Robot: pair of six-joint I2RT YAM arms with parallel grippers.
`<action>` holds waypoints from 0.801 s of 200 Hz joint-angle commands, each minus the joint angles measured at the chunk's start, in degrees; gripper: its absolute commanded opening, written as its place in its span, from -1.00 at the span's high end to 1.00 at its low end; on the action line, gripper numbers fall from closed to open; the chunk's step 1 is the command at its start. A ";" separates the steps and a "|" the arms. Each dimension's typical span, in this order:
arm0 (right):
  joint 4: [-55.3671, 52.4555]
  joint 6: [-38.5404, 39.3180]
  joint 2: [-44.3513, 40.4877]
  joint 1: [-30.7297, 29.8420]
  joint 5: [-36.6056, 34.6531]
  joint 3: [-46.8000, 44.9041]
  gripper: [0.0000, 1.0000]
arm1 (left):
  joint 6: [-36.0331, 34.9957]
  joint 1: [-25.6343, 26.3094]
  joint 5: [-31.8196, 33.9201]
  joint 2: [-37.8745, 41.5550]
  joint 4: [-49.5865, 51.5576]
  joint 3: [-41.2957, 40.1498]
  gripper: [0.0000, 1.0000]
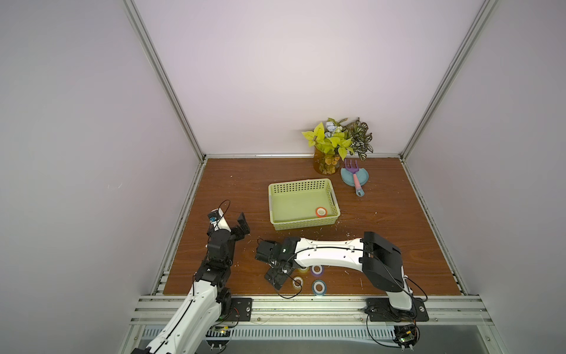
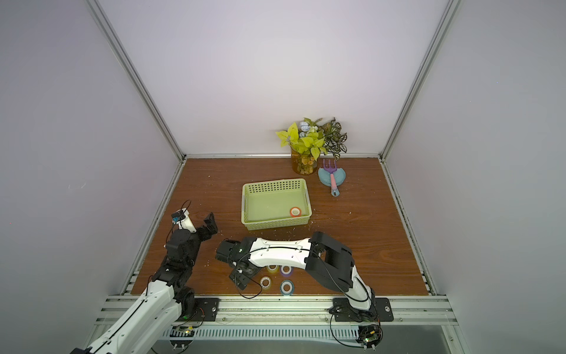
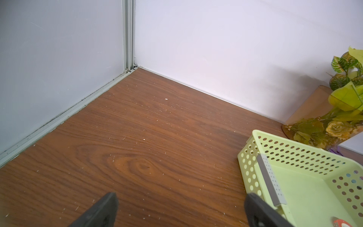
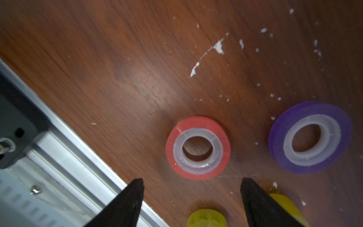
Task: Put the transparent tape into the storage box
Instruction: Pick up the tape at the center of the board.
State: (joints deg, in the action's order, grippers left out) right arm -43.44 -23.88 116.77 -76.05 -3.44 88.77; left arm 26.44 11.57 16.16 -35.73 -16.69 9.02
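Observation:
Several rolls of tinted transparent tape lie near the table's front edge: a yellow roll (image 1: 303, 269), a purple roll (image 1: 317, 269), a pinkish roll (image 1: 297, 281) and a blue roll (image 1: 319, 287). My right gripper (image 4: 193, 182) hangs open just over them. A yellow roll (image 4: 206, 218) sits between its fingers, touching neither. Beyond the tips lie a red roll (image 4: 198, 147) and a purple roll (image 4: 310, 137). The light-green storage box (image 1: 275, 190) at mid-table holds an orange roll (image 1: 321, 211). My left gripper (image 3: 181, 204) stands open and empty, left of the box (image 3: 275, 157).
A vase of leaves and flowers (image 1: 332, 150) stands at the back wall, with a blue dish and a purple-and-pink toy rake (image 1: 355, 179) beside it. An aluminium rail (image 1: 306, 302) runs along the front edge, close to the rolls. White crumbs dot the wood.

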 commanded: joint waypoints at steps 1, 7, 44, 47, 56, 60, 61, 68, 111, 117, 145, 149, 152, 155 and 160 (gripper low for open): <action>-0.07 -1.12 0.30 0.03 -1.30 2.41 -0.66 | 0.41 -0.59 0.89 0.12 0.03 -0.31 -0.98; -0.07 -1.24 0.57 0.07 -1.24 2.69 -0.66 | 0.45 -0.58 0.92 0.09 0.08 -0.31 -0.99; 0.66 -1.39 1.71 0.60 -0.52 3.00 -0.62 | 0.37 -0.55 0.81 0.22 0.08 -0.31 -0.98; 0.71 -1.41 1.77 0.64 -0.46 3.02 -0.62 | 0.37 -0.54 0.88 0.31 0.09 -0.31 -0.99; 0.79 -1.29 1.96 0.68 -0.34 3.20 -0.61 | 0.37 -0.54 0.92 0.37 0.08 -0.31 -0.98; 0.77 -1.29 2.05 0.83 -0.34 3.18 -0.61 | 0.36 -0.50 0.96 0.32 0.08 -0.31 -0.98; 0.79 -1.32 2.05 0.82 -0.34 3.17 -0.61 | 0.37 -0.50 0.88 0.36 0.08 -0.31 -0.99; 0.78 -1.31 2.23 0.91 -0.26 3.27 -0.61 | 0.44 -0.53 0.92 0.35 0.12 -0.31 -0.99; 0.88 -1.04 2.94 1.08 0.50 3.28 -0.58 | 0.38 -0.58 0.71 0.24 -0.06 -0.32 -0.99; 0.94 -0.87 3.10 1.08 0.77 3.31 -0.53 | 0.34 -0.58 0.71 0.22 -0.03 -0.32 -0.99; 0.81 -0.83 3.89 1.17 1.50 3.72 -0.49 | 0.35 -0.54 0.71 0.22 -0.01 -0.31 -0.99; 0.81 -0.84 3.95 1.17 1.46 3.80 -0.49 | 0.37 -0.51 0.66 0.26 -0.02 -0.36 -0.99; 0.79 -0.77 3.99 1.17 1.50 3.87 -0.49 | 0.36 -0.58 0.66 0.33 -0.01 -0.32 -0.98; 0.75 -0.80 4.06 1.17 1.51 3.93 -0.49 | 0.35 -0.52 0.71 0.32 -0.01 -0.34 -0.99; 0.77 -0.81 4.12 1.17 1.45 3.95 -0.48 | 0.32 -0.51 0.70 0.31 -0.01 -0.34 -0.99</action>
State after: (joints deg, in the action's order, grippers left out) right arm -42.39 -24.49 119.98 -75.07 -2.68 90.78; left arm 26.41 11.57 16.19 -35.73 -16.51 9.02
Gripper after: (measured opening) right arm 0.744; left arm 0.992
